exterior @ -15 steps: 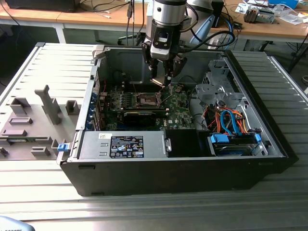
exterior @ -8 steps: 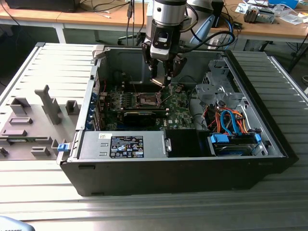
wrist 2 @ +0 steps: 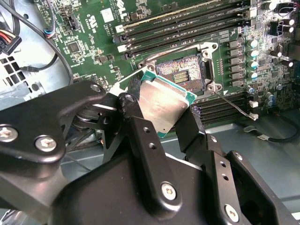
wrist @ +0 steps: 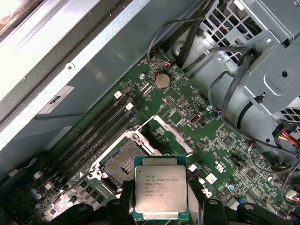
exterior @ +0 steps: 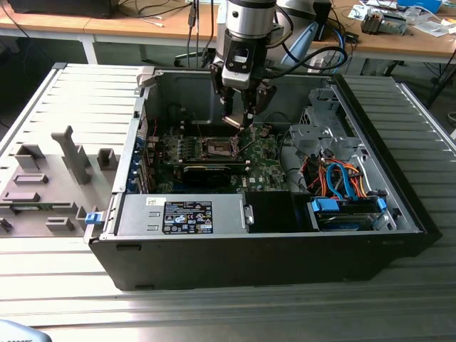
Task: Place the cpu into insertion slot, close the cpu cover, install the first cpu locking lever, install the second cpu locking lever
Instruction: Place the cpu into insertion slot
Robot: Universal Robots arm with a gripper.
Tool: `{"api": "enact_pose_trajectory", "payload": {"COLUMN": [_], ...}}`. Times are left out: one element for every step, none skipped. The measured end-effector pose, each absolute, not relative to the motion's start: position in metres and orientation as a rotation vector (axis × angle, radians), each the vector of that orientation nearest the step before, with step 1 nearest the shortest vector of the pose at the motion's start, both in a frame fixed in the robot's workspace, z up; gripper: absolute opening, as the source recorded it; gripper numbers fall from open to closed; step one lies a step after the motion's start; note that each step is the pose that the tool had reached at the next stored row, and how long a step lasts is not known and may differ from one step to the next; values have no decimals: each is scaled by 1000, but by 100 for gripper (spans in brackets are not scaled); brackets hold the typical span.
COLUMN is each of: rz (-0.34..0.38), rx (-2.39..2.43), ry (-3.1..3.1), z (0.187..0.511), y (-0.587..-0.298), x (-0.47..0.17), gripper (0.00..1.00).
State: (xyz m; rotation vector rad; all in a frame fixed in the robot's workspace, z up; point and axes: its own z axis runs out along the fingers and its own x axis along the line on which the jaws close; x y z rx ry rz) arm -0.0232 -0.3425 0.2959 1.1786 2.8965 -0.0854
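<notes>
My gripper (exterior: 239, 120) hangs inside the open computer case, shut on the cpu (wrist: 161, 192), a flat square chip with a silver top and a green rim. In both wrist views the black fingers (wrist 2: 140, 136) clamp the chip's two opposite edges. The cpu (wrist 2: 165, 102) is held tilted just above the green motherboard, beside the insertion slot (wrist 2: 183, 75) and apart from it. The slot (wrist: 122, 165) lies bare, its contact field showing. The cpu cover (wrist: 171, 136) stands swung open at the slot's edge. A thin locking lever (wrist 2: 234, 106) sticks out loose beside the socket.
Long black memory slots (wrist: 91, 140) flank the socket. A grey drive cage (wrist: 272, 61) with black cables rises close by. In the exterior view a power supply (exterior: 182, 215) and blue and orange cables (exterior: 342, 182) fill the case front. Grey fixtures (exterior: 50, 178) stand at that view's left.
</notes>
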Motion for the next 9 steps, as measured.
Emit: {"api": "enact_pose_trajectory", "payload": {"rz": [-85,-86,-85,-85,-85,-86,-86,-86,-86], "rx": [1182,1185,1187,1188,1190,1192,1193,1195,1197], "ry": [2895,2894,2893,2893,2892,2892,2891,2890,2889], "z": [296,296,296,296,296,296,296,296,296], "y": [-342,-342,-342,-342,-342,-342,-342,-342,-342], "x": [-23,-23,-23,-23,-23,-23,-23,-23,-23], "gripper": [55,55,55,55,55,55,55,55,55]}}
